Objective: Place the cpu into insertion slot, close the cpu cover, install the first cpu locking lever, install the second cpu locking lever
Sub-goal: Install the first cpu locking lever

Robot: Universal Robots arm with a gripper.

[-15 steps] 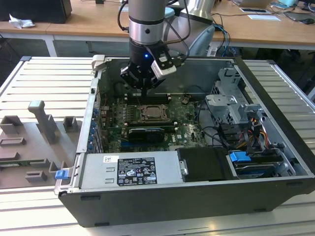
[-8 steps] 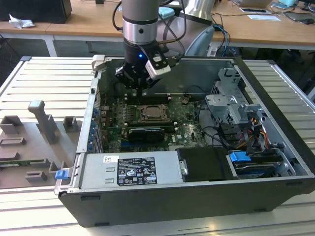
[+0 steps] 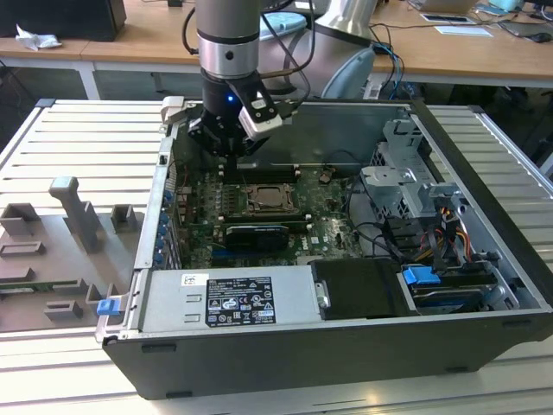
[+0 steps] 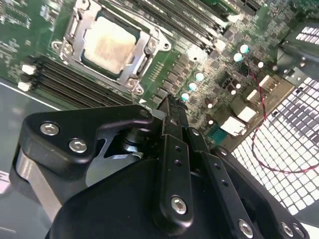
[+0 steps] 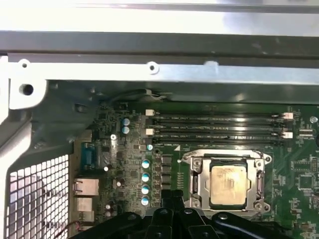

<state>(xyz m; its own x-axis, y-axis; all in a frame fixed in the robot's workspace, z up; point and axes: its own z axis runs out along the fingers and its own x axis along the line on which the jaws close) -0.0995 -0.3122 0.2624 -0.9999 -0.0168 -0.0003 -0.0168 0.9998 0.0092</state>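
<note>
The cpu (image 4: 110, 44) (image 5: 228, 185) lies flat in the insertion slot (image 3: 268, 200), its pale metal face up. The silver cpu cover (image 4: 144, 41) (image 5: 197, 180) lies down around it, and the chip shows through the cover's square cut-out. In both wrist views my gripper (image 4: 171, 105) (image 5: 172, 197) hangs above the green board beside the slot, apart from it, with its black fingers together and nothing between them. In the exterior view the gripper (image 3: 226, 152) is over the board's far part, toward the exterior view's left of the slot. I cannot make out how the locking levers stand.
The open computer case (image 3: 138, 285) lies on a slatted metal table. Long black memory slots (image 5: 219, 127) run beside the socket. A power supply (image 3: 233, 298), cables (image 3: 389, 233) and drive bays (image 3: 432, 207) fill the near and right parts. Grey fixtures (image 3: 78, 216) stand at the exterior view's left.
</note>
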